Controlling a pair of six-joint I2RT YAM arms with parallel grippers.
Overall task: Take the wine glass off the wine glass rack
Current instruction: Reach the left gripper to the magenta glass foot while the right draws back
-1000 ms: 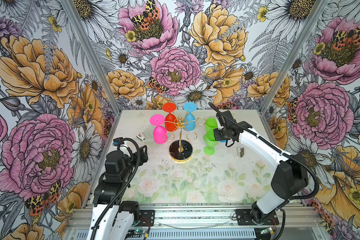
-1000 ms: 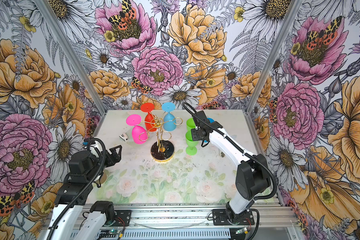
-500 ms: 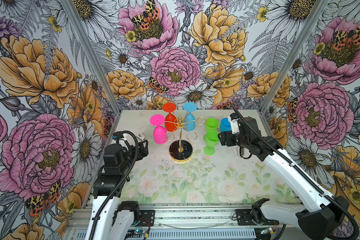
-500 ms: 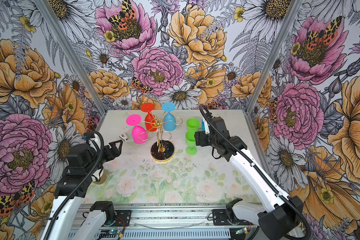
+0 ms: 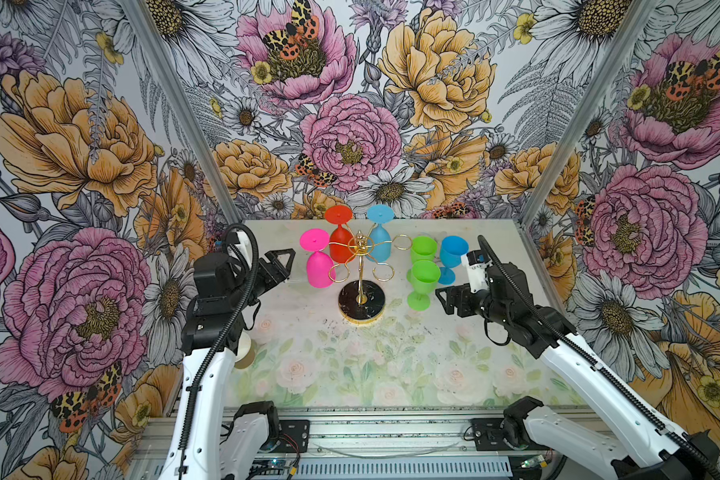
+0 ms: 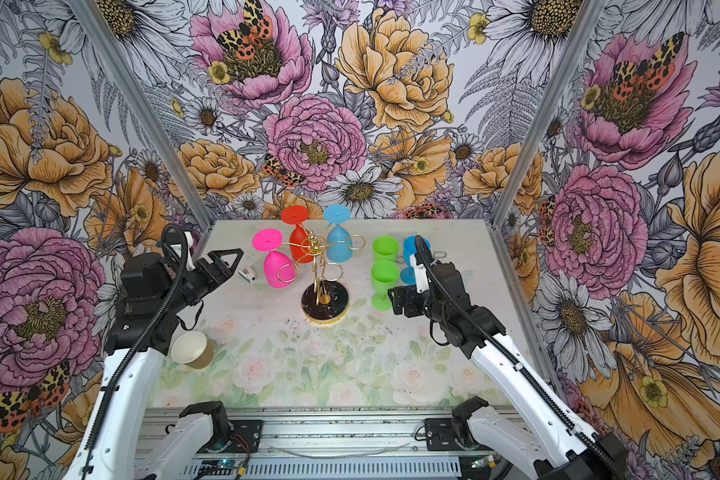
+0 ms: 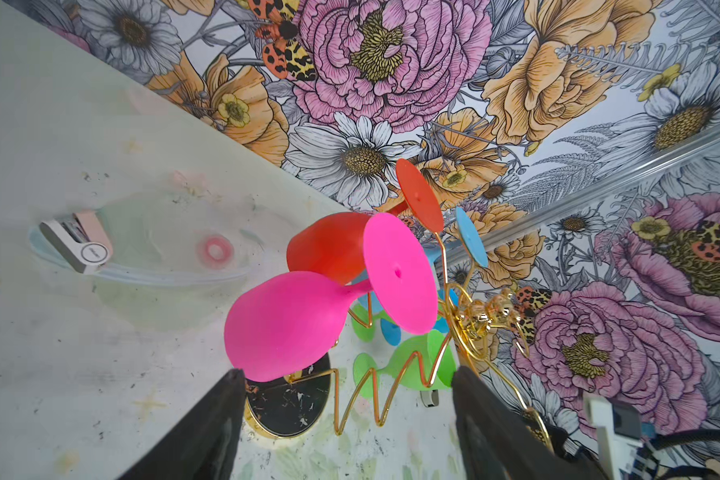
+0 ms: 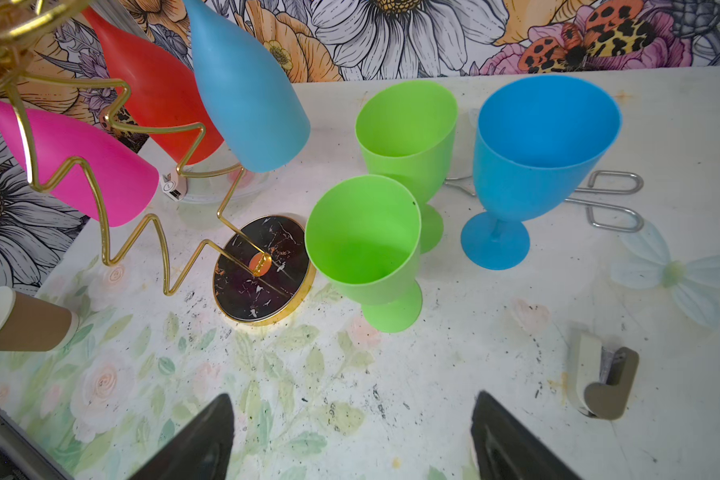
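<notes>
**Wine glass rack (image 5: 350, 303) mid-desk, three glasses hung, both claws wide and empty**

The rack stands upright about the middle of the desk (image 5: 350, 365), a little nearer the far edge. A pink glass (image 5: 320, 270) hangs bowl-down on its left-edge side. A red glass (image 5: 341, 249) and a pale blue glass (image 5: 380, 249) hang on the far side. Its other gold loops are bare.

Between rack and right edge three glasses stand upright: a front green glass (image 5: 424, 276) just beside the rack's foot, a back green glass (image 5: 424, 248) behind it, and a blue glass (image 5: 454, 251) nearer the right edge.

The left claw (image 5: 287, 266) hangs above the desk on the left, fingers spread wide with nothing between them, close to the pink glass but apart from it. The right claw (image 5: 442, 302) hovers just beside the front green glass, spread wide too, gripping nothing.

A paper cup (image 6: 192, 351) stands upright near the left edge.

The desk top is white with a faded print of roses and leaves, scuffed and flecked with dark specks. Walls (image 5: 350, 137) papered with large pink and orange flowers, daisies and butterflies close in three sides, with metal posts (image 5: 578, 120) at the far corners. A metal rail (image 5: 391, 430) runs along the near edge.
</notes>
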